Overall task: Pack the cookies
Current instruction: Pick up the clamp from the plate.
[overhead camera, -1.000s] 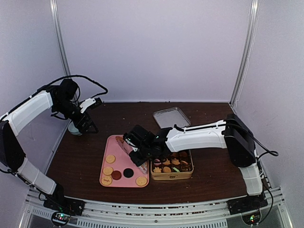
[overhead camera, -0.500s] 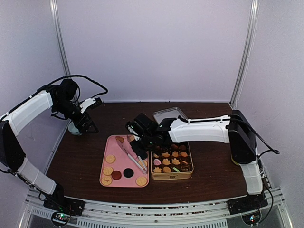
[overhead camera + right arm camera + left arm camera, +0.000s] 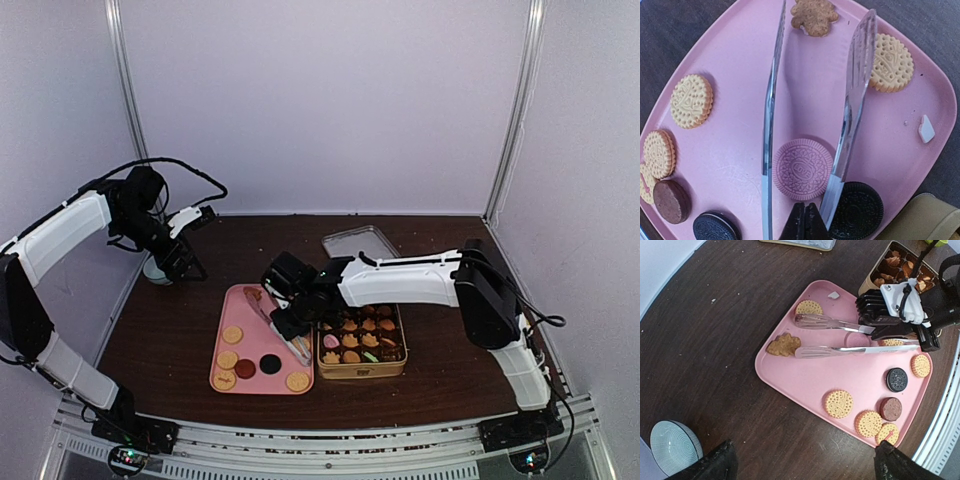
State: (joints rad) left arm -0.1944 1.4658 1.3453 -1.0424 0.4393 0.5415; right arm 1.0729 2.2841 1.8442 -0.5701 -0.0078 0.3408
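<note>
The table (image 3: 430, 395) is dark brown, with a few pale specks on it. 5 things lie directly on it. A pink tray (image 3: 252, 340) sits near the front, left of centre, and a gold tin (image 3: 362, 371) stands just beside its right edge. A clear lid (image 3: 355, 242) lies flat behind the tin, towards the back. A small pale blue ribbed bowl (image 3: 671, 447) stands by the left edge, well apart from the tray.

pink cookie (image 3: 802, 170), "love" stamped at its centre
</note>
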